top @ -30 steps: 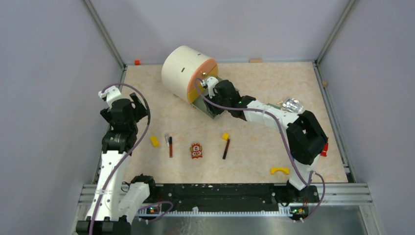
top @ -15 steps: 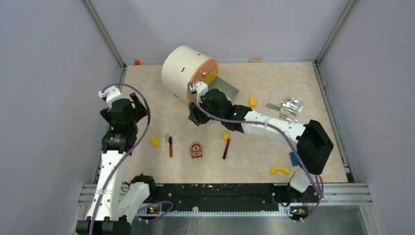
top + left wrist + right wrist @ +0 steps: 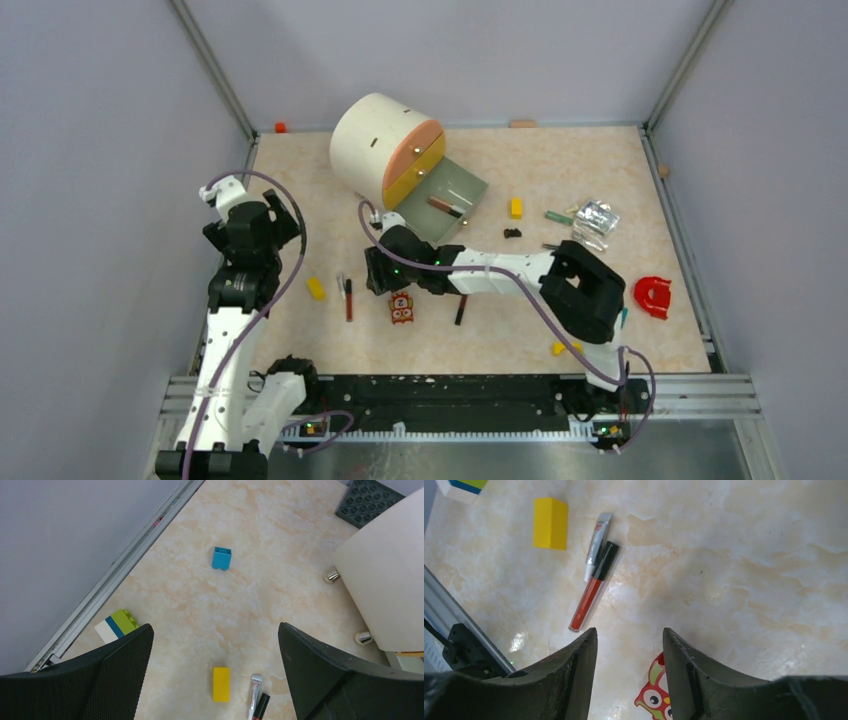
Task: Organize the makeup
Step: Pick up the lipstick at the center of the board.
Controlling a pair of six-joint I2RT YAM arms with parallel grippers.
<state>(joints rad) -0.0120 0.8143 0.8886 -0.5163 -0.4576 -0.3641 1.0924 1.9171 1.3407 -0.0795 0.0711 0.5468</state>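
A red stick with a black cap [image 3: 594, 586] and a silver tube [image 3: 596, 545] lie side by side on the table, just ahead and left of my right gripper [image 3: 629, 632]. That gripper is open with nothing between its fingers. In the top view it [image 3: 374, 272] hovers right of the red stick [image 3: 348, 298]. A brown stick [image 3: 445, 207] lies in the open grey-green drawer [image 3: 468, 186] of the white round organizer [image 3: 375, 140]. A dark red stick [image 3: 461, 308], a black tool [image 3: 512, 233] and a green stick [image 3: 558, 216] lie loose. My left gripper [image 3: 214, 630] is wide open and empty, high at the left.
An owl figure [image 3: 402, 307] lies right under the right gripper. Yellow blocks [image 3: 316, 288] [image 3: 516, 207], silver packets [image 3: 598, 215] and a red piece [image 3: 652, 296] are scattered. A blue block [image 3: 221, 558] and a lime-blue-white block [image 3: 116, 625] lie near the left wall rail.
My right arm has swung from the organizer's drawer toward the near left and now hangs beside the owl figure. The drawer stands uncovered with the brown stick in it. The left arm is moving slowly.
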